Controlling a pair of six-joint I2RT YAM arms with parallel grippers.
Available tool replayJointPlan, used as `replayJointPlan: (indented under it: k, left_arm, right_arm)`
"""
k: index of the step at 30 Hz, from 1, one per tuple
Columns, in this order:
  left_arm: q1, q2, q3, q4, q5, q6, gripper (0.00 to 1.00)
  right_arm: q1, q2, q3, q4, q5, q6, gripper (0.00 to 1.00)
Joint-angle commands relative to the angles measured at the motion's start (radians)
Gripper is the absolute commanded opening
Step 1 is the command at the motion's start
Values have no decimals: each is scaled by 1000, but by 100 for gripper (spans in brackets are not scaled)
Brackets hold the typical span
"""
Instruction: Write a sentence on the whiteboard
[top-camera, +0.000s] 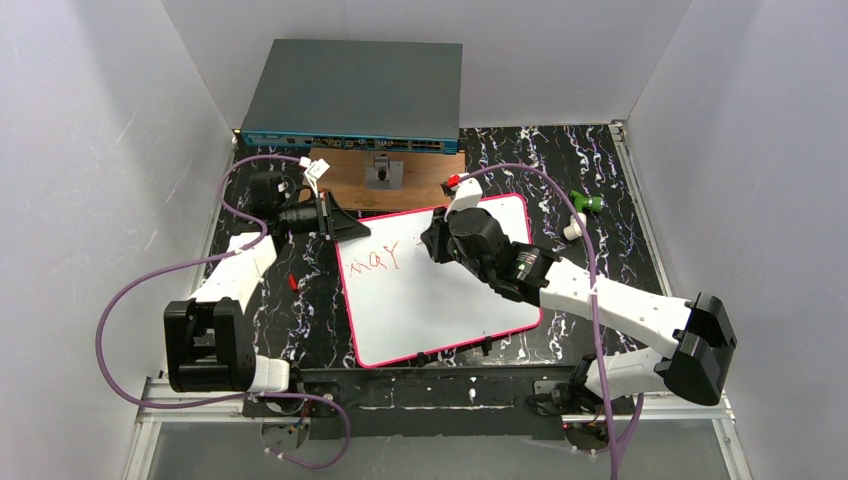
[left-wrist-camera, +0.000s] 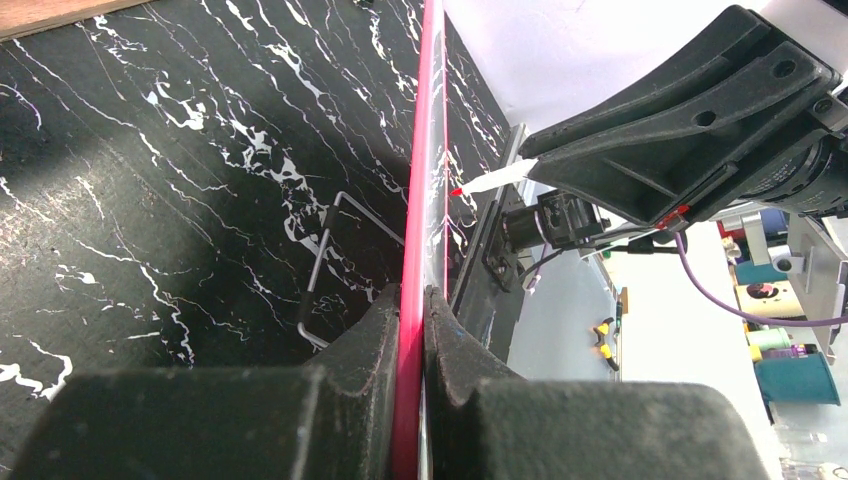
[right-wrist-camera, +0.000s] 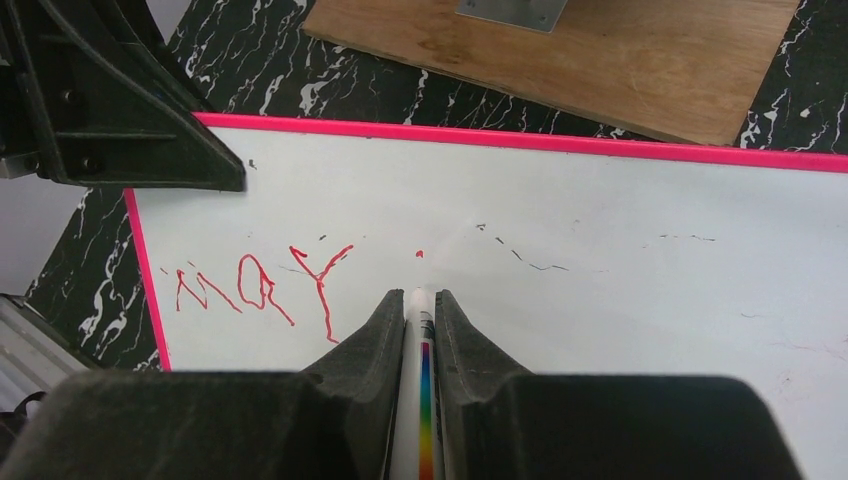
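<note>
Whiteboard (top-camera: 440, 300) lies on tabletop (top-camera: 610, 270), its far-left corner pinched by left fingers (left-wrist-camera: 365, 335). Right fingers (right-wrist-camera: 375, 335) clamp marker (right-wrist-camera: 421, 320), which is mostly hidden, label unreadable. Sentence (right-wrist-camera: 265, 285) reads "may".

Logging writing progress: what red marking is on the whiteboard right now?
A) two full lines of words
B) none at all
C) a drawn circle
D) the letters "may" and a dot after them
D: the whiteboard bears red lettering reading "may", with one small dot beyond it.
</note>
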Motion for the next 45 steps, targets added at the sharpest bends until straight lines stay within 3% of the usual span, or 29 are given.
replayJointPlan:
  k: [1, 24, 45]
  left_arm:
    - [-21, -2, 3, 0, -180, 155, 0]
    - [-28, -10, 4, -2, -182, 156, 0]
    - [-29, -15, 5, -7, -184, 159, 0]
  right_arm:
    - [-3, 5, 12, 51, 24, 19, 1]
    - [-3, 52, -14, 76, 15, 54, 1]
    - [-4, -32, -98, 27, 63, 74, 1]
